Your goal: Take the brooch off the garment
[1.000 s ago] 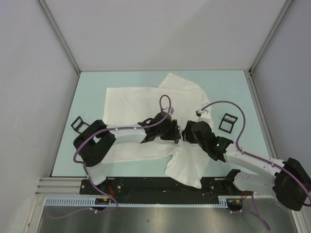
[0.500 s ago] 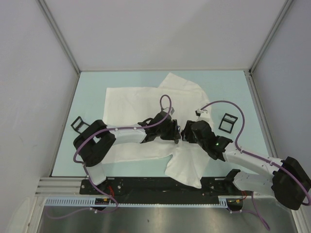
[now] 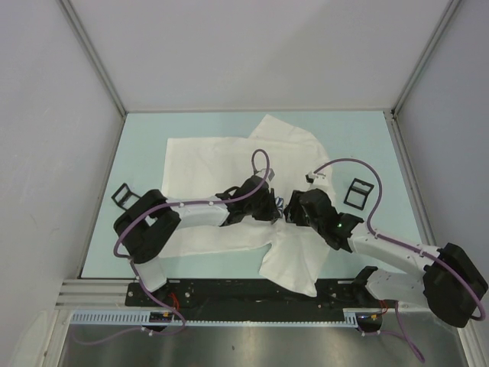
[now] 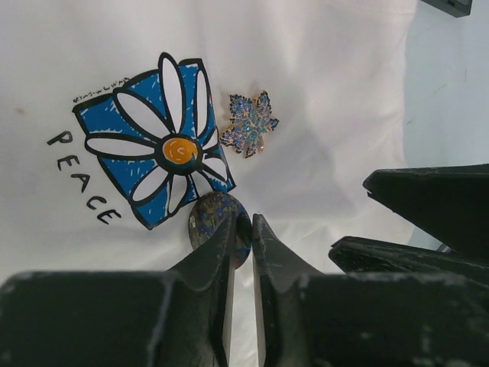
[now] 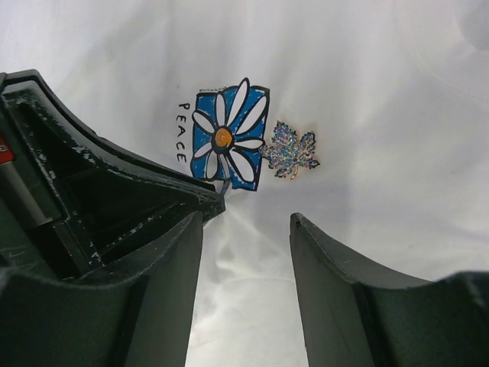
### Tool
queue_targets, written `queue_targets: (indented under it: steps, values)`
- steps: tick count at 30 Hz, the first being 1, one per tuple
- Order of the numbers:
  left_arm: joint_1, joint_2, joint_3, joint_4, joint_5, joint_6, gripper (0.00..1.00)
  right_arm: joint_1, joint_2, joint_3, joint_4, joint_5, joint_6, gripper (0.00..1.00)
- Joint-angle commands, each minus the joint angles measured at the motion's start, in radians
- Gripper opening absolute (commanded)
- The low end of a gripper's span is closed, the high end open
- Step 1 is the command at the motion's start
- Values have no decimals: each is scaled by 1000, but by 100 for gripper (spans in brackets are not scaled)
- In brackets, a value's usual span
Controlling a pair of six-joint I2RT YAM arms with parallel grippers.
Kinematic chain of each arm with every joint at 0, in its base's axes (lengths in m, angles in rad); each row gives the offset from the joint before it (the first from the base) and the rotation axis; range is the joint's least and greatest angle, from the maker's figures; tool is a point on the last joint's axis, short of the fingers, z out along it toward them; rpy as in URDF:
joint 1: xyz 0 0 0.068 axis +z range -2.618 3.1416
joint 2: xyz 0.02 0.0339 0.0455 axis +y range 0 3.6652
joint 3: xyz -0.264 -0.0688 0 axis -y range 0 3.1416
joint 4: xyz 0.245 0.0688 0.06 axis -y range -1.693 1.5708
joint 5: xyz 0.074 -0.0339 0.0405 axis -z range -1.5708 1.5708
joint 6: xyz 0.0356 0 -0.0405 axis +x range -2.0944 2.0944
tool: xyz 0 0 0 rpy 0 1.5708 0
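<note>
I'm seeing left pincer (image 4: 243, 220) squeezing nearly together on the round dark brooch (image 4: 205, 223), just below the daisy print (image 4: 153, 138) on the T-shirt (image 4: 328, 69). Right pincer (image 5: 248, 218) is hanging wide apart above.

We count one white T-shirt (image 3: 206, 157), and on it one blue daisy print (image 4: 157, 141). Pins on the shirt, two: one round dark brooch (image 4: 206, 223) and one glittery maple-leaf brooch (image 4: 250, 124). Square black frames, two: the left frame (image 3: 122, 196) and the right frame (image 3: 357, 193). Grippers, two: the left gripper (image 4: 241, 222) and the right gripper (image 5: 246, 222).
</note>
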Motion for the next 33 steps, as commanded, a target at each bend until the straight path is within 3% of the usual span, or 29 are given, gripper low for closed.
queue_targets:
  steps: [1, 2, 8, 16, 19, 20, 26, 28, 29, 33]
  values:
    - [-8, -57, -29, 14, -1, 30, 15, -8, 24, 0, 42, -26, 22, 54]
    - [-8, -68, -34, 18, -4, 32, 8, -7, 31, -1, 48, -31, 24, 54]
    - [-8, -77, -43, 12, -21, 36, 0, -14, 75, 0, 71, -66, 32, 54]
    - [-6, -97, -63, 18, -38, 32, 0, -27, 121, -1, 81, -106, 49, 50]
    - [-6, -122, -78, 44, -35, 38, 22, -37, 146, 0, 120, -127, 59, 47]
    - [-6, -132, -88, 52, -35, 38, 34, -39, 149, 0, 121, -124, 61, 47]
    - [-6, -180, -127, 60, -41, 64, 62, -47, 132, -6, 133, -118, 64, 47]
    - [-14, -174, -108, 29, -18, 88, 67, -51, 107, -14, 131, -111, 65, 47]
    - [-22, -162, -88, -1, -21, 114, 76, -60, 98, -14, 121, -104, 68, 47]
    - [-100, -116, 1, -118, -140, 170, 74, -105, 23, -34, 96, -98, 65, 48]
